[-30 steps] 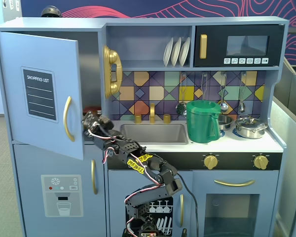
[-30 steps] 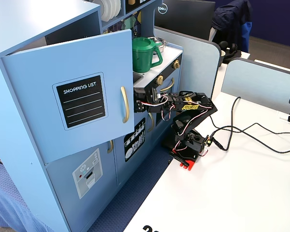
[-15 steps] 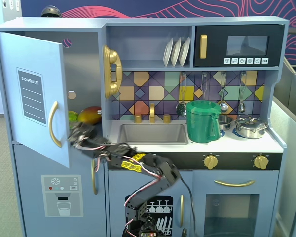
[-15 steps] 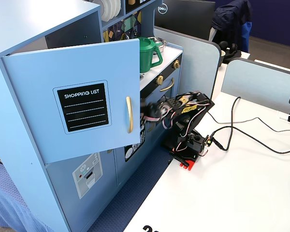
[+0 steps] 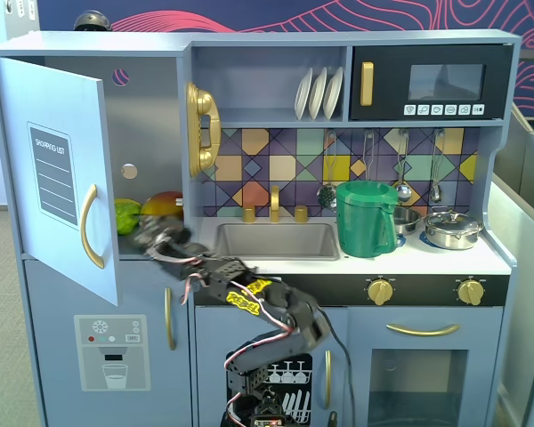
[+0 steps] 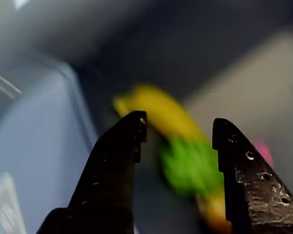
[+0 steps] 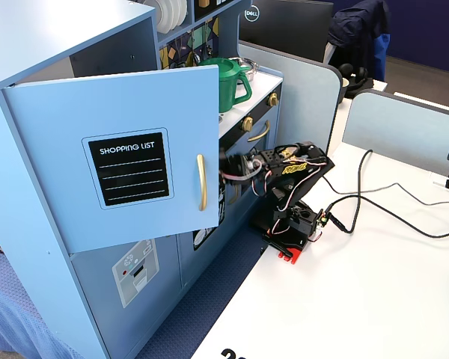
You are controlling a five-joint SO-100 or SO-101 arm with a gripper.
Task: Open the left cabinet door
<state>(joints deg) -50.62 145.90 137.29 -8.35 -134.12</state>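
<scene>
gripper (image 6: 178, 134) fills the wrist view, jaws parted and empty, aimed at blurred fruit (image 6: 190, 168) inside the cabinet. door (image 5: 58, 173) already stands swung well out. to finish well, i'd press on its inner face, keeping clear of the handle (image 5: 90, 227).

Office: desk dividers (image 7: 393, 123), Dell monitor (image 7: 284, 26).
</scene>
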